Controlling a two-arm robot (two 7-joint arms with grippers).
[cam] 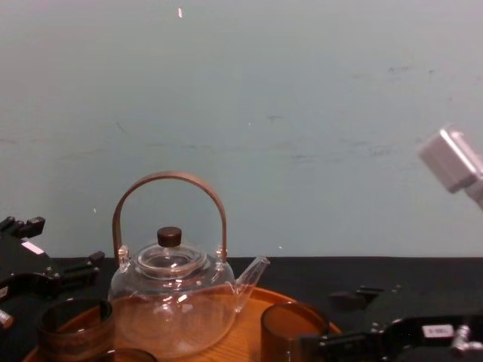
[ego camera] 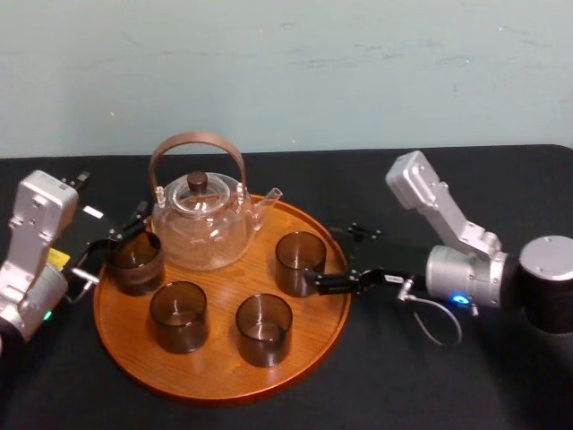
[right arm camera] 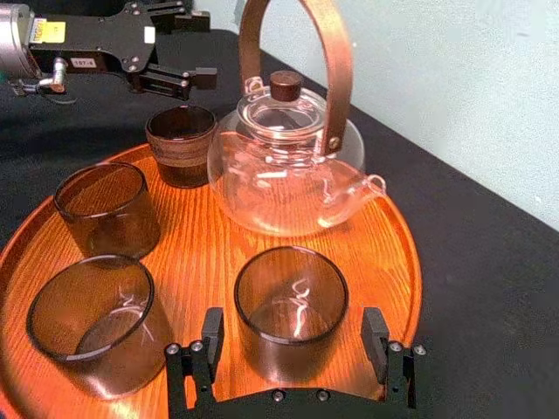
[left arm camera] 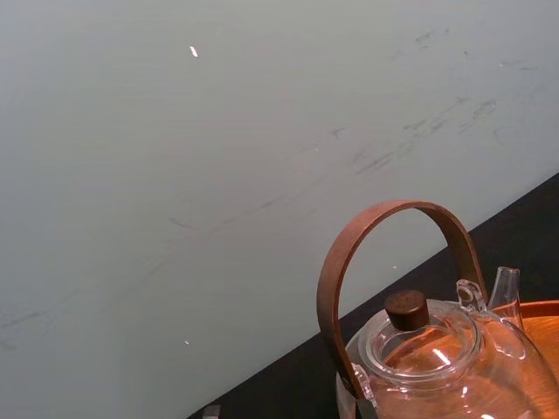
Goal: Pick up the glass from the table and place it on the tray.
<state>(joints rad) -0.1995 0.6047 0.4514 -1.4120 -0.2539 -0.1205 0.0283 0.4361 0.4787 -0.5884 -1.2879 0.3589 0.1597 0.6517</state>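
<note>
Black tabletop [ego camera: 430, 394] runs back to a pale teal wall [ego camera: 358, 72], and that is the setting you are working in. Your glass [right arm camera: 291, 305] stands upright on the tray [right arm camera: 384, 262], directly between the fingers [right arm camera: 212, 336] of the right gripper [right arm camera: 294, 336]. That gripper reaches in over the tray's right rim with its jaws spread wider than the tumbler. You can see a sliver of wood on each side between finger and glass, so it has hold of nothing.

Straight ahead of the right gripper, past the glass, sits the clear teapot [ego camera: 201, 224] with its arched brown handle, toward the back of the tray. On the near side of that gripper's line, two more tumblers [ego camera: 177, 315] [ego camera: 263, 329] stand side by side close to the front rim, apart from each other and from your glass.

Across the tray from the right gripper, a fourth tumbler [ego camera: 136, 262] stands beside the teapot at the left rim. The left gripper [right arm camera: 199, 45] comes in low over the table on that side, its jaws parted and gripping nothing. That tumbler is just off its fingertips, and you cannot tell whether they touch it.
</note>
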